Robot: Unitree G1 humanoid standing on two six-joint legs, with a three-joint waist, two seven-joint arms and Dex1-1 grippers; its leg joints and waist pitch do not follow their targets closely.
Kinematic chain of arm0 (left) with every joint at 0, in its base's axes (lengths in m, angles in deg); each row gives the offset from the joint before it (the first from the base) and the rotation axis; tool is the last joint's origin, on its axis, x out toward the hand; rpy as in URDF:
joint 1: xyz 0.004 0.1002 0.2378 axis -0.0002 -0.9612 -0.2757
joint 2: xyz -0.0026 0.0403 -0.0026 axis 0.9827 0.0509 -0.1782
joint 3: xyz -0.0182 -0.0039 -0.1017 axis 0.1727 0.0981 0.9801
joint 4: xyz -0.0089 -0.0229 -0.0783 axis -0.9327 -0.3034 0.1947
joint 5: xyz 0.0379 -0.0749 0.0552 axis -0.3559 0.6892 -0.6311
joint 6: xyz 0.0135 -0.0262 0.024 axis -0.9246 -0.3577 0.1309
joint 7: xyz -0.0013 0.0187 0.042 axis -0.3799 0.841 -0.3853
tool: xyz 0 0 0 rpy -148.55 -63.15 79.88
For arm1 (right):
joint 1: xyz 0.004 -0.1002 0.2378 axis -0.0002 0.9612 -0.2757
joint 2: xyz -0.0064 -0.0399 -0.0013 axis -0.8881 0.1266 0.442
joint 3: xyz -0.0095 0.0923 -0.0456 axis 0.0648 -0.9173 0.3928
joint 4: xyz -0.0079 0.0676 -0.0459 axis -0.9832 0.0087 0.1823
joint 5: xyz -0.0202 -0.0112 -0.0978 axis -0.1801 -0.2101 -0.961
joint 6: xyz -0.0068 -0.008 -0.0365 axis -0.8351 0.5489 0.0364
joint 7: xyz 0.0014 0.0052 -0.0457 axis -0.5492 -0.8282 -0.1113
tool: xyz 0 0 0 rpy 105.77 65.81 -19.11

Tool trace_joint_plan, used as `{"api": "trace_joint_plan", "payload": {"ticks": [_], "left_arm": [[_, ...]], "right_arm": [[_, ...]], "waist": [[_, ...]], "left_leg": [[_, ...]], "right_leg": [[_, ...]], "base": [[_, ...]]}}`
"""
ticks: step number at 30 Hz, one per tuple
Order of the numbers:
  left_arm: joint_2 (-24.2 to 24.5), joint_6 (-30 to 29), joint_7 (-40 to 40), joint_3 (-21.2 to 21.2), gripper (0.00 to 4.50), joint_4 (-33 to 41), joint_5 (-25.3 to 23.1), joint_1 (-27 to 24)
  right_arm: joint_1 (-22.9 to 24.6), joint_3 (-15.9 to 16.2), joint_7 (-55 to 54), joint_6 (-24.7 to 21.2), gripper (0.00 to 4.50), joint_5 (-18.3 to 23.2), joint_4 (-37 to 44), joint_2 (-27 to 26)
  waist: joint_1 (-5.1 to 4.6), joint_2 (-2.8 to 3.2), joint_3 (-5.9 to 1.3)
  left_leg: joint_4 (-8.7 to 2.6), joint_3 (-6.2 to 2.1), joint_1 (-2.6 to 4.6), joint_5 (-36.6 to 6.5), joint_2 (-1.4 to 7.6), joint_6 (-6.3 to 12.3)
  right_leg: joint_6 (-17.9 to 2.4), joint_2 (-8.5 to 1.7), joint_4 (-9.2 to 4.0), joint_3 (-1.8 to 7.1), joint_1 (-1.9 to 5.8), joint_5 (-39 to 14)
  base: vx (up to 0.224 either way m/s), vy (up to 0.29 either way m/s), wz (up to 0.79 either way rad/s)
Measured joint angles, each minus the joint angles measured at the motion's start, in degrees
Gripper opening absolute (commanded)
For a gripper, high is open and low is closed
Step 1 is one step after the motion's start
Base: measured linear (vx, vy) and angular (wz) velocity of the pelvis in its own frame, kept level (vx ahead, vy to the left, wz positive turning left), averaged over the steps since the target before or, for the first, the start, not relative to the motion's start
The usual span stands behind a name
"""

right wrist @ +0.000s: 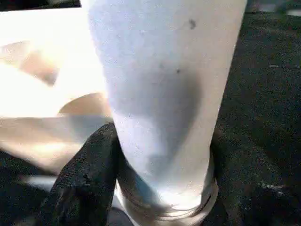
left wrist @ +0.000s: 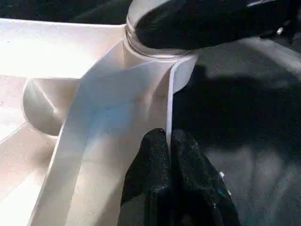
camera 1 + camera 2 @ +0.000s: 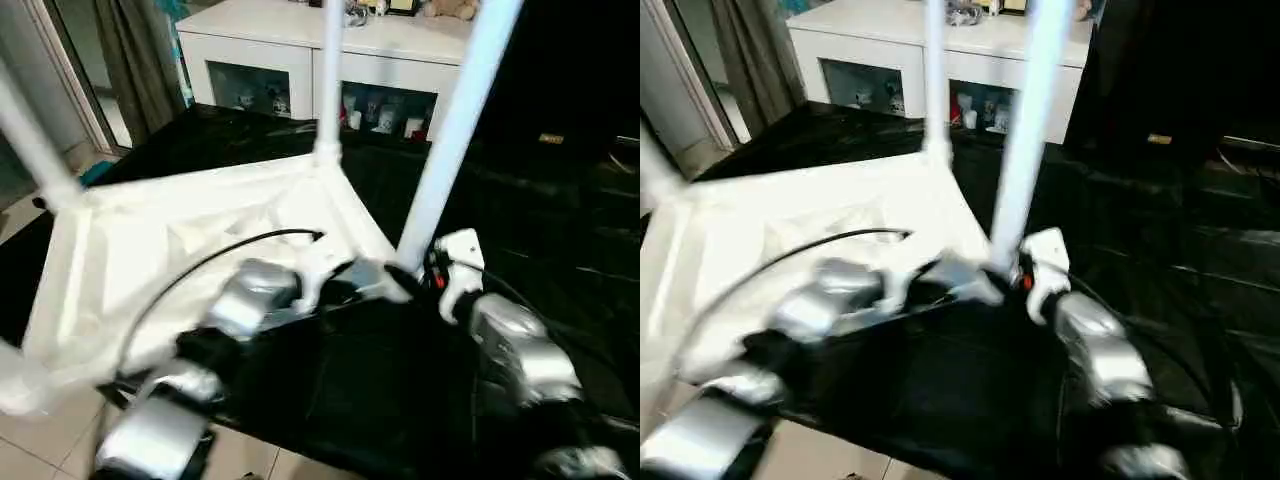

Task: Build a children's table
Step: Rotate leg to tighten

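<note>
The children's table lies upside down on a black-covered surface, its white ribbed top [image 3: 150, 260] facing up. Three legs stand in corner sockets: one at the far corner [image 3: 330, 80], one on the left [image 3: 30, 130], and one at the near right corner [image 3: 455, 130]. My right gripper [image 1: 160, 160] is shut around the base of that near right leg [image 1: 164, 84], just above its socket [image 2: 160, 52]. My left gripper [image 2: 169, 141] is shut on the top's thin rim [image 2: 170, 99] right beside the same corner.
A white cabinet with glass doors [image 3: 300, 50] stands close behind the work surface. The black cover [image 3: 400, 400] reaches to the near edge, with tiled floor [image 3: 40, 450] below on the left. A black cable [image 3: 200, 260] arcs over the table top.
</note>
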Motion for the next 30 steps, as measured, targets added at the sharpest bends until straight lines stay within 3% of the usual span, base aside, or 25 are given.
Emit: {"api": "trace_joint_plan", "payload": {"ticks": [4,5,11,14,21,30], "left_arm": [[-0.3,0.1,0.4,0.3,0.0,-0.5,0.0,0.2],[-0.3,0.4,0.3,0.3,0.0,-0.6,0.0,0.2],[1.0,1.6,-2.1,0.3,0.0,-0.6,0.2,0.2],[2.9,3.1,-5.3,0.3,0.0,0.3,0.5,-0.7],[11.4,5.2,-22.8,-1.5,0.0,8.7,3.5,-5.6],[14.0,5.7,-27.5,-2.0,0.0,11.0,4.3,-7.1]], "right_arm": [[-0.1,0.0,-0.8,0.8,2.52,-0.7,-0.1,-0.3],[0.0,0.0,-0.6,1.0,3.08,-0.6,-0.1,-0.2],[1.0,0.7,7.3,1.2,3.57,0.2,0.9,3.4],[1.4,2.4,13.5,1.8,3.57,0.5,1.5,6.9],[4.1,6.2,32.3,2.3,3.57,4.2,6.3,14.6],[5.2,9.2,38.8,1.9,3.57,4.5,8.4,17.3]], "waist": [[0.1,0.15,-0.1],[0.13,0.18,-0.12],[0.06,0.21,-0.13],[-0.07,0.14,-0.08],[0.26,0.19,-0.07],[0.75,-0.01,0.06]], "left_leg": [[-0.07,0.0,-0.03,0.0,0.0,0.01],[-0.09,0.0,-0.03,0.0,0.0,0.01],[-0.2,-0.01,-0.05,0.0,0.05,0.02],[-0.29,-0.01,-0.06,0.0,0.1,0.02],[-0.61,0.04,-0.26,0.2,0.15,0.3],[-0.54,0.06,-0.46,0.1,0.16,0.33]], "right_leg": [[0.0,-0.01,0.01,-0.01,0.01,0.0],[0.0,-0.01,0.01,-0.01,0.01,0.0],[0.0,0.02,0.03,-0.07,-0.04,0.1],[0.0,0.07,0.04,-0.1,-0.1,0.1],[-0.3,0.13,0.05,-0.13,-0.42,0.0],[-0.3,0.11,0.16,-0.12,-0.6,0.0]], "base": [[0.0,0.0,0.0],[0.0,0.0,0.0],[0.0,0.0,0.0],[0.0,0.0,0.0],[0.0,0.0,0.0],[0.0,0.0,0.0]]}}
